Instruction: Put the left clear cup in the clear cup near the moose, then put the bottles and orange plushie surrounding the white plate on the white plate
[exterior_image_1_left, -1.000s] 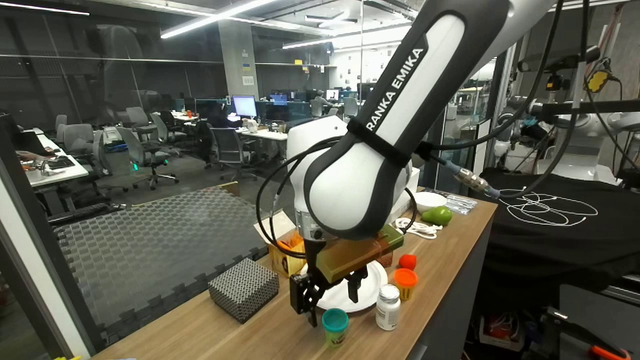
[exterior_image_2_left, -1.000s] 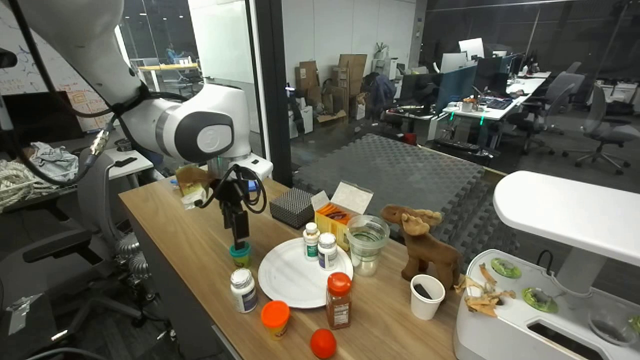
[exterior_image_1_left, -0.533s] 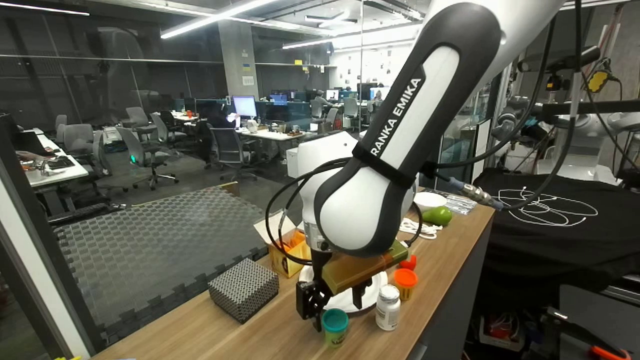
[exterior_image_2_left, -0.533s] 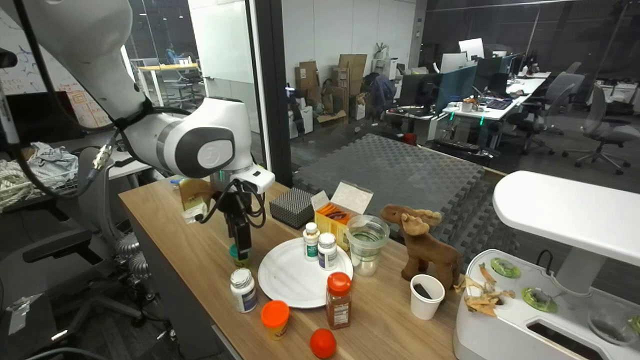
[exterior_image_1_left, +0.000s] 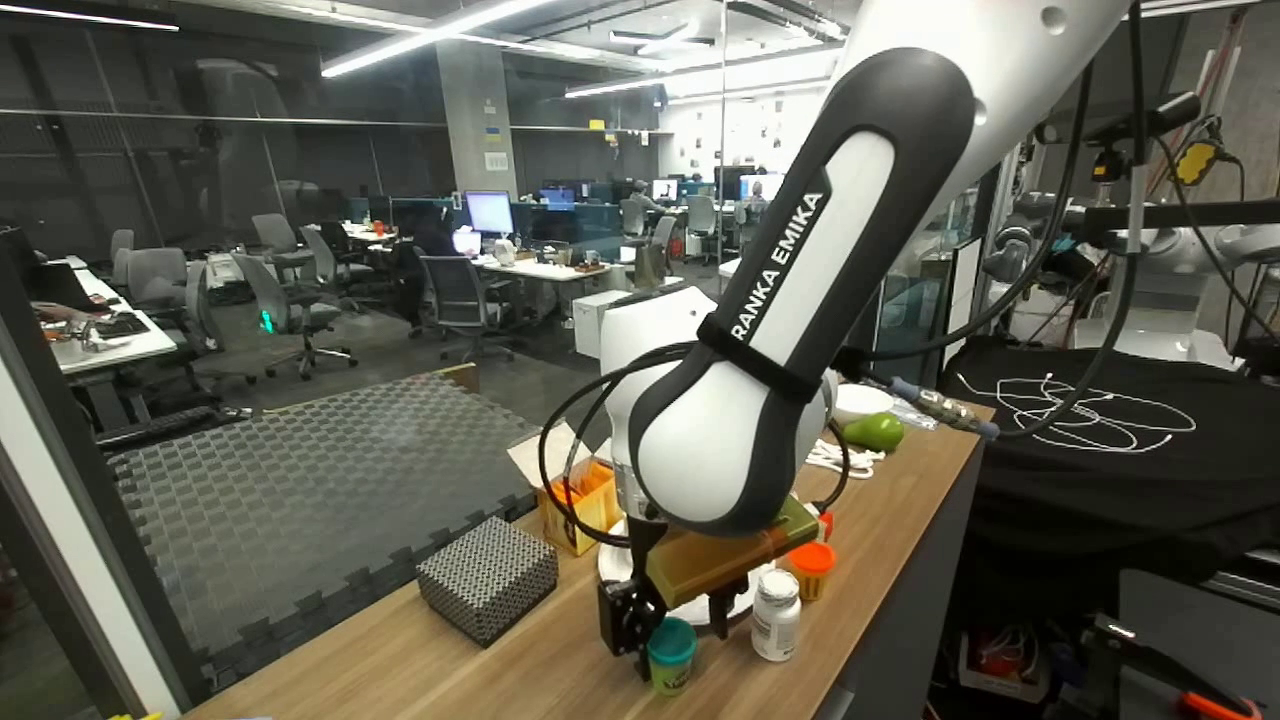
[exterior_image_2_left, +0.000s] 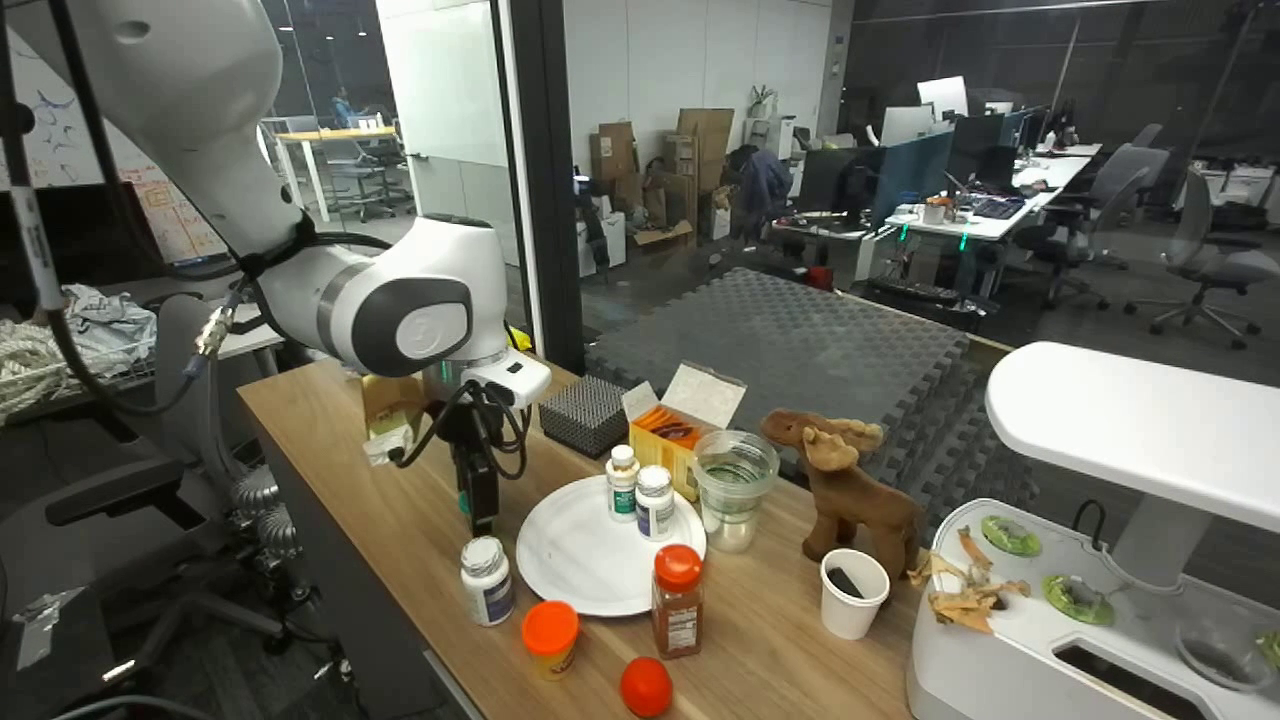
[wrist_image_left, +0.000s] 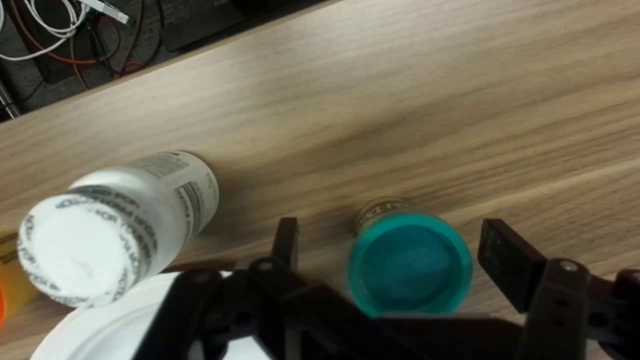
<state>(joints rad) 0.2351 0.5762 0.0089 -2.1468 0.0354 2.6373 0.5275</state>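
My gripper (wrist_image_left: 395, 250) is open, its fingers standing on either side of the teal-capped bottle (wrist_image_left: 410, 265) with a gap to each. In an exterior view that bottle (exterior_image_1_left: 671, 660) stands upright at the gripper. Beside the white plate (exterior_image_2_left: 570, 560) are a white bottle (exterior_image_2_left: 487, 582), an orange-capped one (exterior_image_2_left: 551, 640), a red-capped one (exterior_image_2_left: 678, 605) and the orange plushie (exterior_image_2_left: 646, 687). Two white bottles (exterior_image_2_left: 655, 505) stand on the plate. A clear cup (exterior_image_2_left: 735, 490) is near the moose (exterior_image_2_left: 860, 490); rims show inside it, seemingly the left clear cup nested there.
Behind the plate are an open yellow box (exterior_image_2_left: 672, 440) of orange packets and a dark patterned box (exterior_image_2_left: 583, 415). A paper cup (exterior_image_2_left: 855, 595) and a white planter (exterior_image_2_left: 1000, 630) stand near the moose. The white bottle is close to the gripper's side.
My gripper has come down over the teal-capped bottle, so that its fingers now flank it. The other objects have stayed where they were.
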